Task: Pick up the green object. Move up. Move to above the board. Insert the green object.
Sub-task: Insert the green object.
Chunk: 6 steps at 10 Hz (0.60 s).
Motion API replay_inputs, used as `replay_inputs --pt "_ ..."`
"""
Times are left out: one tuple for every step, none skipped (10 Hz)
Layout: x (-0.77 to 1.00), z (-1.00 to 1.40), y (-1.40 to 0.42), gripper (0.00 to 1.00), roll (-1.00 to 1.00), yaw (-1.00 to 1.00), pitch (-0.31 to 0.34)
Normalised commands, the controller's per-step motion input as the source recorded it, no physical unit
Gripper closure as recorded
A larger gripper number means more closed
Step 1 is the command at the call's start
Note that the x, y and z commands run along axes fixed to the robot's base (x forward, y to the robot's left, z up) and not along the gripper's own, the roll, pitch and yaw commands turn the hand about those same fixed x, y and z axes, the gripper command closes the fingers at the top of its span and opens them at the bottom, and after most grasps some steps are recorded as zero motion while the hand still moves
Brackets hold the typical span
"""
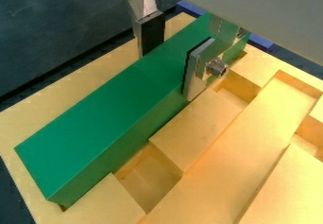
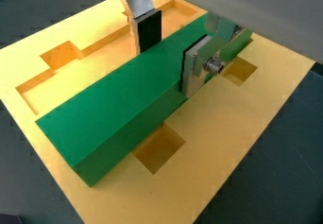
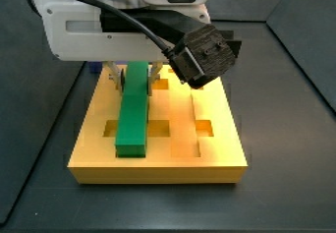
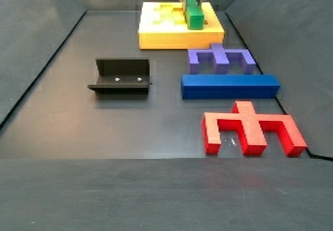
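The green object (image 1: 113, 114) (image 2: 120, 114) is a long bright-green bar lying lengthwise off the middle of the orange-yellow board (image 1: 259, 176) (image 2: 259, 124). In both wrist views my gripper (image 1: 173, 67) (image 2: 172, 65) straddles the bar near its far end. The dark pad of one finger is against one long side and the silver plate of the other finger against the opposite side, so it is shut on the bar. In a side view the bar (image 3: 134, 109) runs down the board left of its middle under the hand. The bar (image 4: 193, 11) also shows small on the board (image 4: 159, 37).
On the dark floor in front of the board stand the fixture (image 4: 120, 76), a purple notched block (image 4: 217, 57), a long blue block (image 4: 229, 86) and a red forked piece (image 4: 254, 130). Square holes (image 2: 158, 150) open in the board beside the bar.
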Motion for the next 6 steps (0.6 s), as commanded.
replay_inputs --pt "0.06 -0.28 -0.01 1.00 -0.14 -0.07 -0.087" --pt "0.06 -0.27 0.00 1.00 -0.11 -0.17 -0.067" --pt "0.01 -0.27 0.00 1.00 -0.14 -0.15 -0.099" --pt "0.00 -0.27 0.00 1.00 -0.16 -0.09 -0.107" --pt "0.00 -0.25 0.00 1.00 -0.12 -0.07 -0.076" --pt "0.00 0.00 0.00 1.00 0.00 0.00 0.000"
